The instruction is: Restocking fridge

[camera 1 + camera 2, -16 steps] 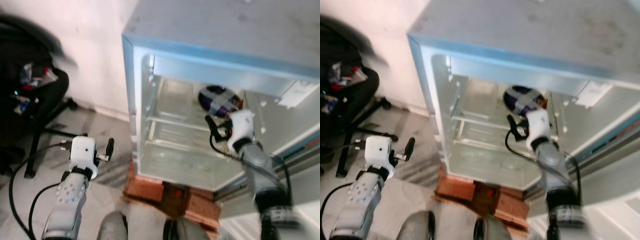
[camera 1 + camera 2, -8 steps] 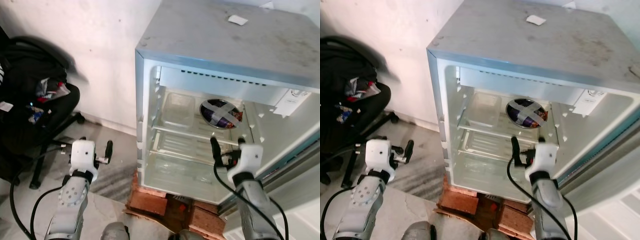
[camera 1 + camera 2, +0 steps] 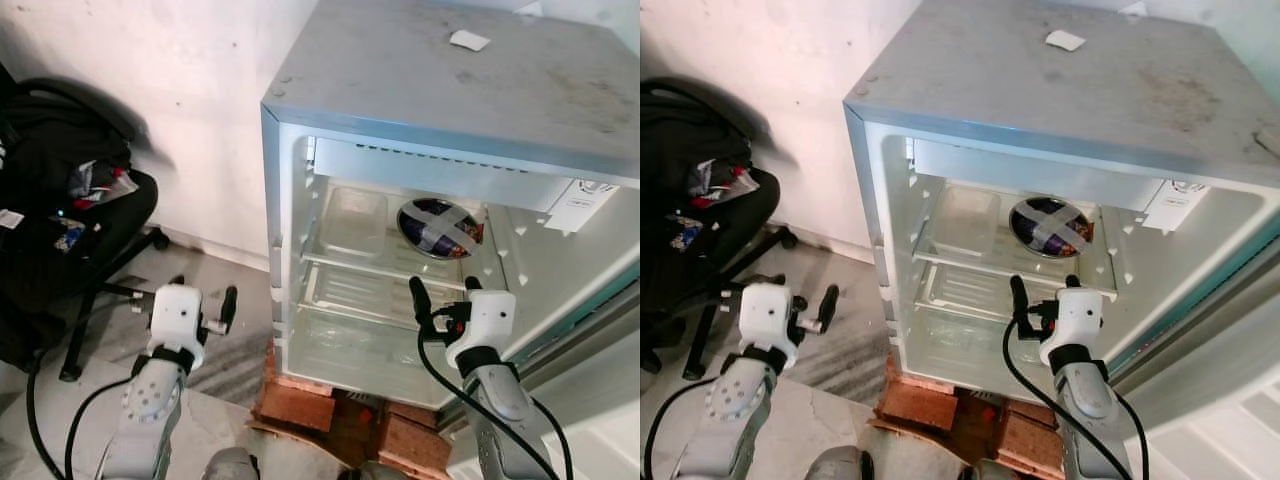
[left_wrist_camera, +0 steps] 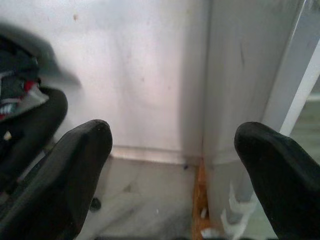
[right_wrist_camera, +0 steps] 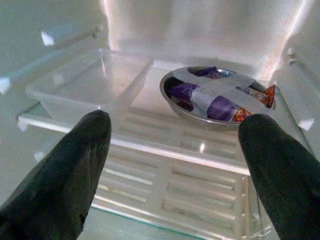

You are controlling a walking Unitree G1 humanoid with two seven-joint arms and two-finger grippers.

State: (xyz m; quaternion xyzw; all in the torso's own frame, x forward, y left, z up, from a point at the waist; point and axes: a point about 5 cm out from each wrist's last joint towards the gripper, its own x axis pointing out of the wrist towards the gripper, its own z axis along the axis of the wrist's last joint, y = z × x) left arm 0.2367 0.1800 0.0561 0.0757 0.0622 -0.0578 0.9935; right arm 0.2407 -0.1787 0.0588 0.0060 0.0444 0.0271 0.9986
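Observation:
A small fridge (image 3: 450, 90) stands open before me. On its upper shelf a steel bowl (image 3: 440, 227) of purple packets, crossed with grey tape, sits to the right of a clear plastic container (image 3: 352, 220). My right gripper (image 3: 442, 298) is open and empty, just outside the fridge front at about the height of the upper shelf. Its wrist view looks past the fingers at the bowl (image 5: 217, 95) and the container (image 5: 95, 80). My left gripper (image 3: 205, 297) is open and empty, low beside the fridge's left wall (image 4: 240, 80).
The fridge rests on red bricks (image 3: 300, 400). A black office chair (image 3: 70, 220) loaded with small items stands at the left against the white wall. The fridge door (image 3: 600, 330) swings out at the right. A paper scrap (image 3: 468, 40) lies on the fridge top.
My right gripper has moved a short way at about the same height in front of the fridge. The camera view has shifted and steadied. The left arm stayed roughly put.

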